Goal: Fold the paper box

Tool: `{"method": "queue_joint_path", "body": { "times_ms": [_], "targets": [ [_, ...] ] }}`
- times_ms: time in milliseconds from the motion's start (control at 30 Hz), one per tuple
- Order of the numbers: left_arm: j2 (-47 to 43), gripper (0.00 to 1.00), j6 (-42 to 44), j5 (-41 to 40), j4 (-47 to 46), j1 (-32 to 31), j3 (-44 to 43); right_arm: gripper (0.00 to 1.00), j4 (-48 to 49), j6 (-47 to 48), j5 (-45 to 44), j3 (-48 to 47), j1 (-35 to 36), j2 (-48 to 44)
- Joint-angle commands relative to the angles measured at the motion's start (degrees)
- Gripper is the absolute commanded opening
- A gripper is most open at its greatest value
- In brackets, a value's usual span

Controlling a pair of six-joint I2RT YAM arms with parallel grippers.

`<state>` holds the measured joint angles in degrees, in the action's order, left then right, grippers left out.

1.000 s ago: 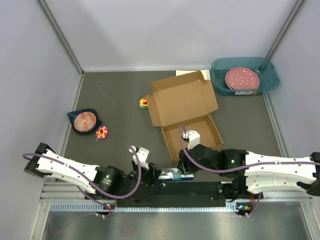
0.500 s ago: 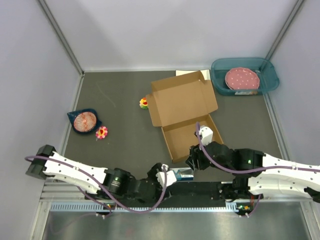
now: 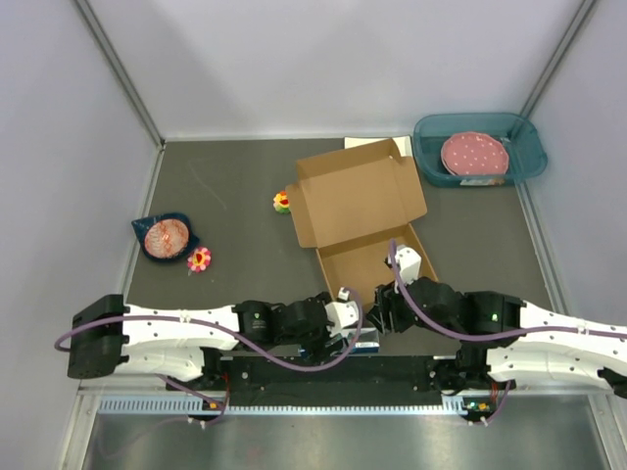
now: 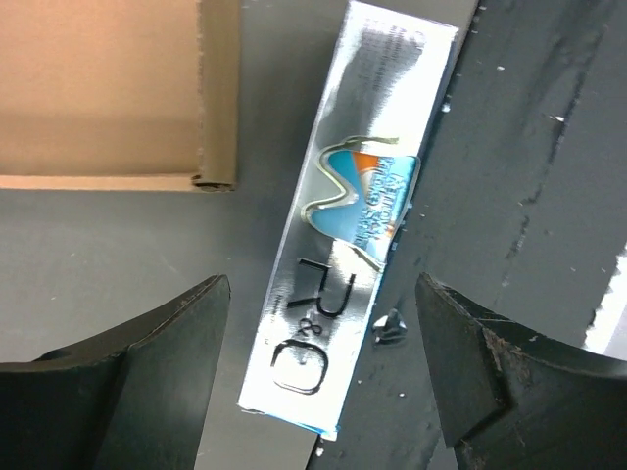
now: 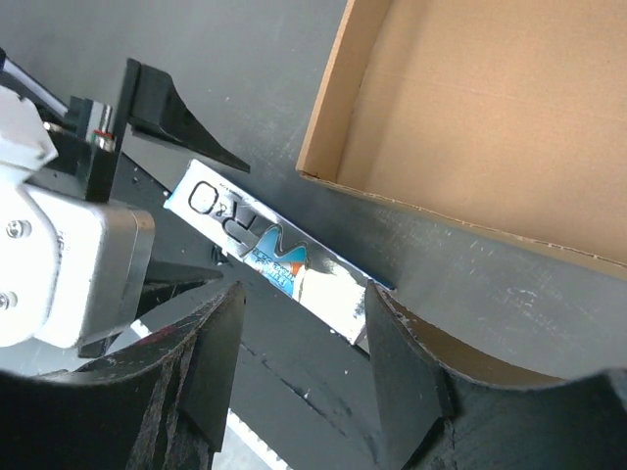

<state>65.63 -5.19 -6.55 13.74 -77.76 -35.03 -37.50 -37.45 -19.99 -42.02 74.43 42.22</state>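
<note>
The brown corrugated cardboard box point(image 3: 358, 211) lies open just beyond both arms, long axis running away; the left gripper point(image 4: 323, 284) gapes over a flat silver packet point(image 4: 343, 215) beside the box's near wall, the right gripper point(image 5: 304, 304), higher, stands half-spread

light bright, even | shadows soft | glare on foil packet point(image 4: 372, 117) | wrist views sharp

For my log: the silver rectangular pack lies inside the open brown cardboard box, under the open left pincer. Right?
No: the silver rectangular pack lies outside the open brown cardboard box, under the open left pincer, as the left wrist view shows.
</note>
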Motion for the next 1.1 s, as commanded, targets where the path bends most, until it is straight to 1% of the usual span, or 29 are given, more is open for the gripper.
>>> {"method": "queue_joint_path", "body": {
  "times_ms": [0, 133, 233, 267, 367, 533, 633, 667, 800, 867, 1067],
  "targets": [
    [0.1, 0.82, 1.5, 7.8, -1.8, 0.3, -1.9, 0.53, 0.7, 0.7, -1.8, -0.9, -0.7, -1.7],
    [2.1, 0.82, 0.8, 10.1, -5.1, 0.3, -0.4, 0.54, 0.8, 0.9, -2.0, -0.4, -0.7, -1.3],
    [6.0, 0.82, 1.0, 12.0, -7.4, 0.4, -0.3, 0.54, 1.3, 0.8, -1.7, 0.1, -0.8, -0.9],
    [8.7, 0.81, 1.0, 12.4, -6.7, 0.3, -1.0, 0.54, 1.6, 0.7, -1.6, 0.2, -0.8, -0.7],
    [12.5, 0.80, 1.1, 12.1, -4.9, 0.3, -2.9, 0.54, 2.0, 0.4, -1.1, 0.4, -0.9, -0.5],
    [14.2, 0.79, 1.1, 11.0, -6.7, 0.4, -2.5, 0.54, 2.4, 0.4, -0.8, 0.9, -0.9, -0.6],
    [14.5, 0.79, 1.1, 7.6, -6.4, 0.5, -3.0, 0.54, 2.4, 0.4, -0.8, 0.7, -0.9, -0.8],
    [13.9, 0.79, 1.1, 5.1, -5.3, 0.5, -3.3, 0.54, 2.4, 0.4, -0.8, 0.7, -0.8, -0.8],
    [10.6, 0.80, 1.4, 2.3, -5.6, 0.5, -2.6, 0.54, 2.4, 0.1, -0.8, 0.9, -0.8, -1.1],
    [11.0, 0.81, 1.2, 2.0, -5.5, 0.5, -2.3, 0.54, 2.4, 0.1, -0.9, 0.9, -0.8, -1.0],
    [15.1, 0.79, 0.4, 5.9, -6.1, 0.2, -2.8, 0.54, 2.4, 0.0, -0.9, 0.9, -0.9, -1.3]
  ]
}}
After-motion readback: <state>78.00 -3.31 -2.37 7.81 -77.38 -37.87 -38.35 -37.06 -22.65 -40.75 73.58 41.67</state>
